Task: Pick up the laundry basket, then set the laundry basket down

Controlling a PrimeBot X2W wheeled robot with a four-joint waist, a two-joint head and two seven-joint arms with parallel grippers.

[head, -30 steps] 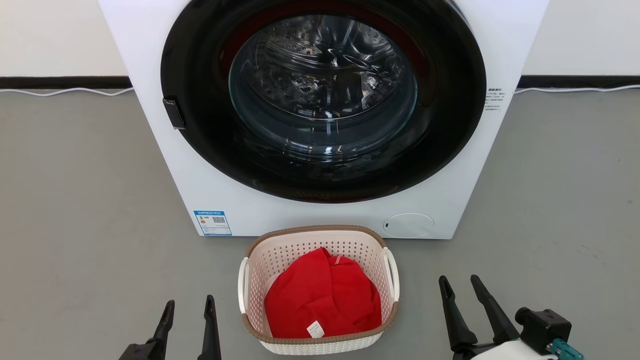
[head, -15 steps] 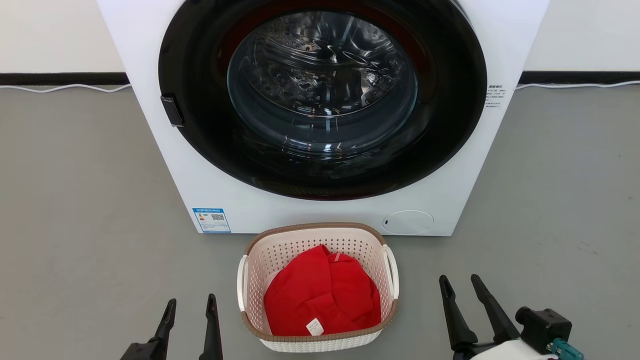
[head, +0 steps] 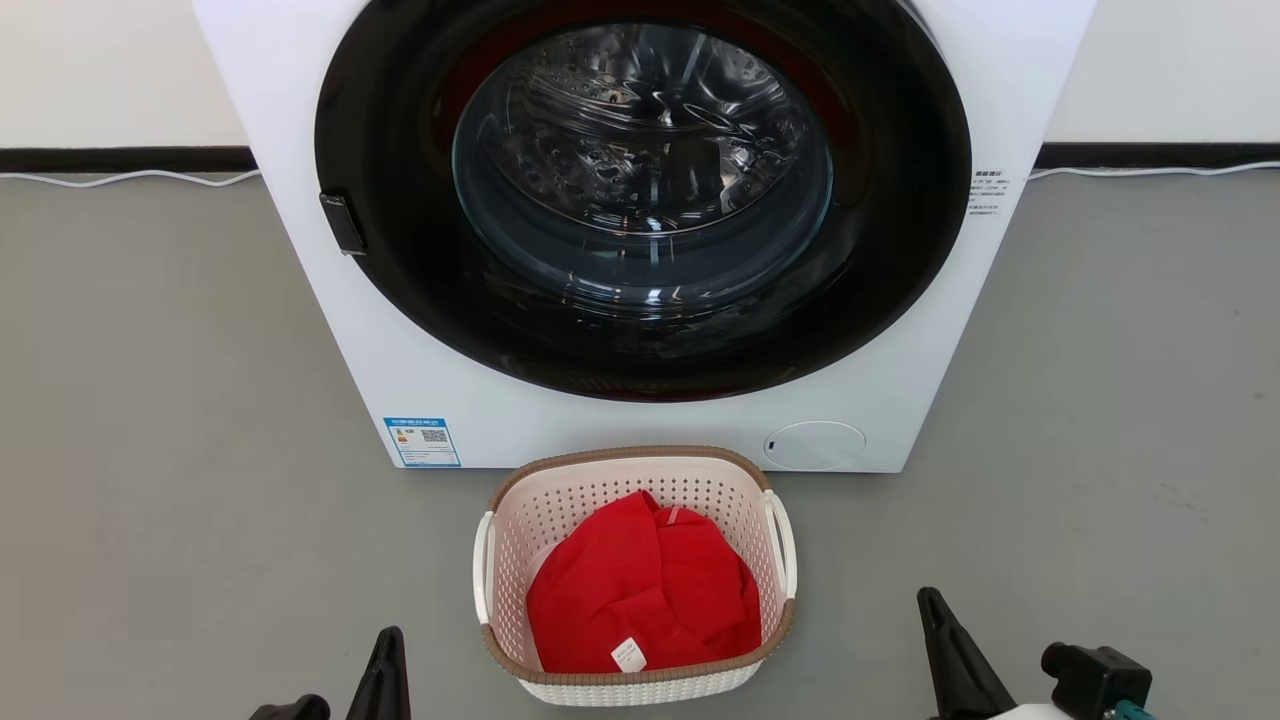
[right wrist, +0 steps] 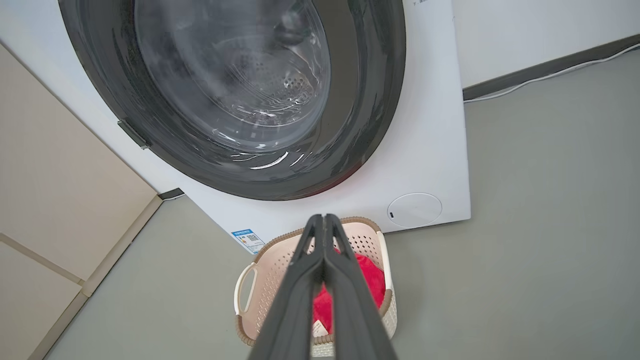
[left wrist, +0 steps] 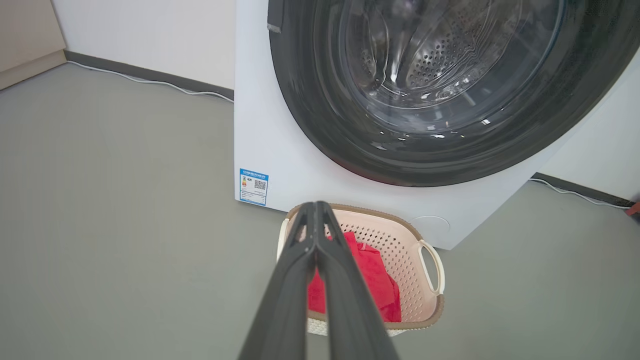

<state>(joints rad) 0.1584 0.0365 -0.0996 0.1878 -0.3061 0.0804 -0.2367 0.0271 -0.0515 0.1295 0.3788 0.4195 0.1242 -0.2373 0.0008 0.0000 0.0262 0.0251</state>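
The laundry basket [head: 520,520], cream perforated plastic with a brown rim and white side handles, stands on the grey floor in front of the washer, with a red cloth [head: 640,590] inside. It also appears as the laundry basket [left wrist: 405,240] and the laundry basket [right wrist: 270,275] in the wrist views. My left gripper [head: 388,645] sits at the lower left, apart from the basket, shut with nothing in it; its pressed-together fingers [left wrist: 315,210] show in the left wrist view. My right gripper [head: 935,610] is at the lower right, also shut and empty, fingers [right wrist: 324,222] closed together.
A white front-loading washer [head: 400,370] with a large dark round door [head: 640,190] stands right behind the basket. A white cable [head: 130,180] runs along the dark baseboard. A beige cabinet panel [right wrist: 55,200] stands to one side of the washer. Grey floor [head: 180,450] spreads left and right.
Both grippers have gone from open to shut, and both have dropped lower in the head view. The basket has stayed where it was.
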